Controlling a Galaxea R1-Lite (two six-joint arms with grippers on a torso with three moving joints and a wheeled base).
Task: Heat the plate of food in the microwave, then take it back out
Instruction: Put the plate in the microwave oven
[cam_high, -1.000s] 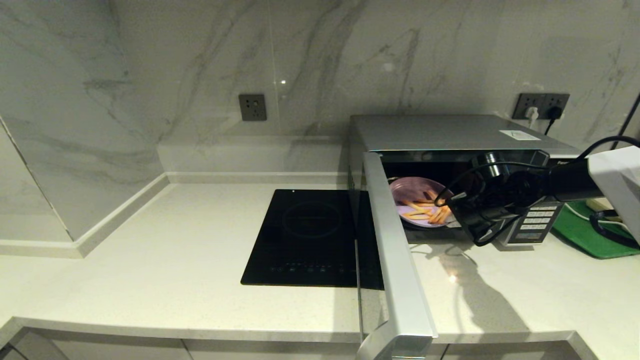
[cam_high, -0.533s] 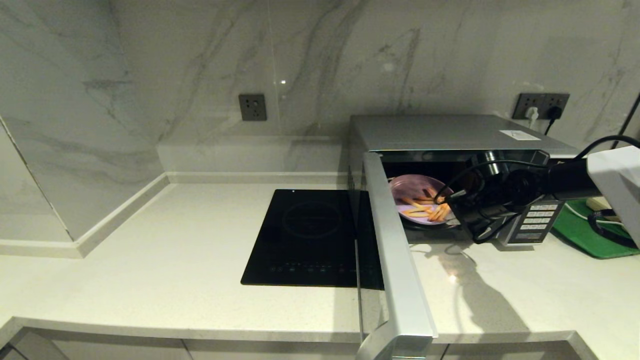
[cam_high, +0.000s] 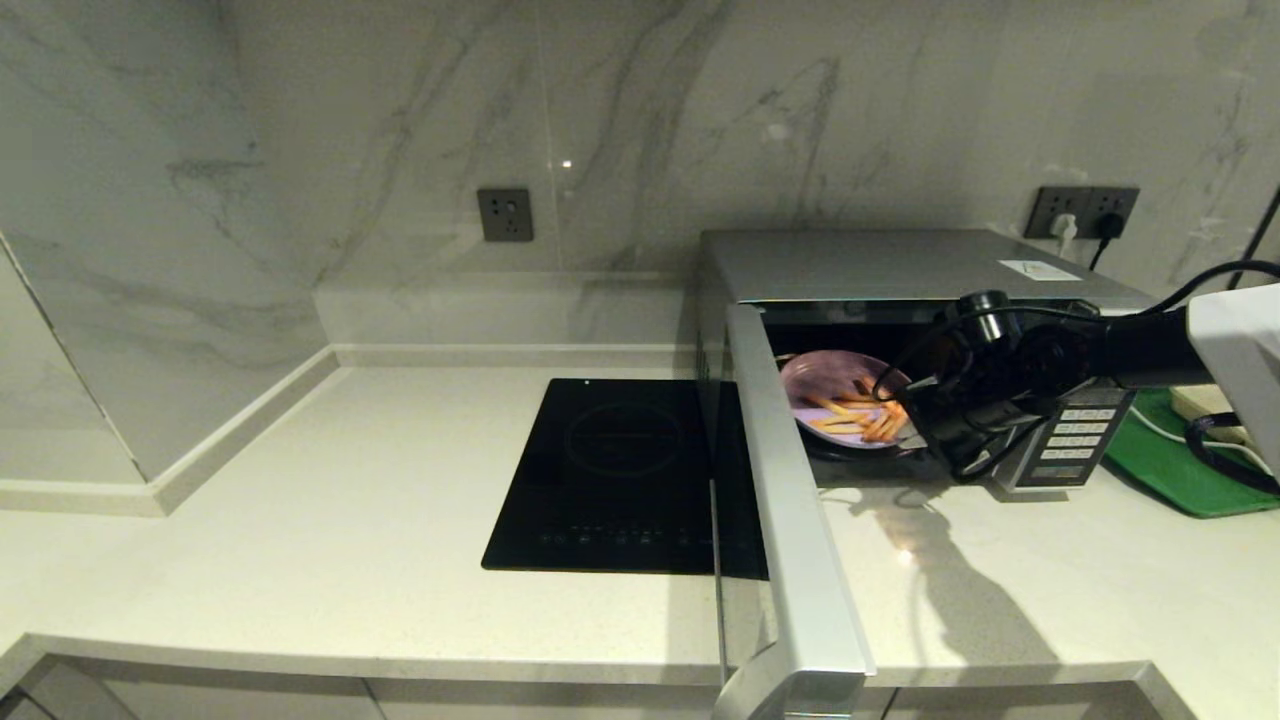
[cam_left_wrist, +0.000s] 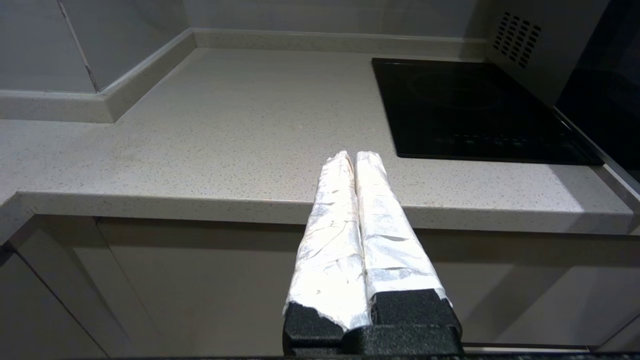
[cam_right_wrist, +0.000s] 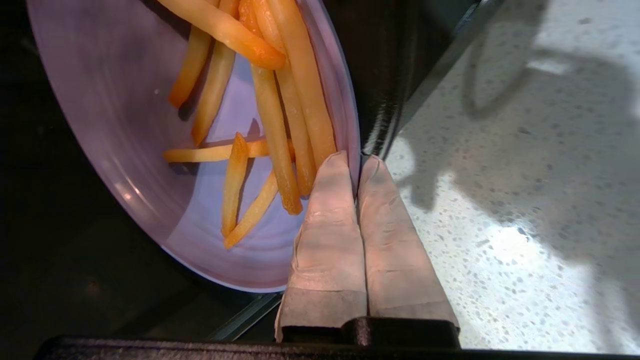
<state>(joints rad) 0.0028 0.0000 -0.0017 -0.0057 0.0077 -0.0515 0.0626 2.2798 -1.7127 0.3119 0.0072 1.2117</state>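
The pale-lilac plate of food (cam_high: 835, 395) with orange-yellow fry sticks sits in the mouth of the silver microwave (cam_high: 900, 265). The microwave's door (cam_high: 790, 480) swings wide open toward me. My right gripper (cam_high: 905, 425) reaches in from the right and is shut on the plate's near rim. In the right wrist view the plate (cam_right_wrist: 125, 125) has its rim pinched between the fingers of this gripper (cam_right_wrist: 357, 162), one inside the rim and one outside. My left gripper (cam_left_wrist: 356, 156) is shut and empty, parked higher than the counter, in front of its edge.
A flat black induction cooktop (cam_high: 620, 470) lies left of the microwave. The open door juts out past the counter's front edge. A green tray (cam_high: 1160, 460) with cables lies at the far right. Wall sockets (cam_high: 1085, 210) sit behind the microwave.
My right gripper, shut on the plate's rim, has barely moved, and neither has the plate. The left arm has not moved.
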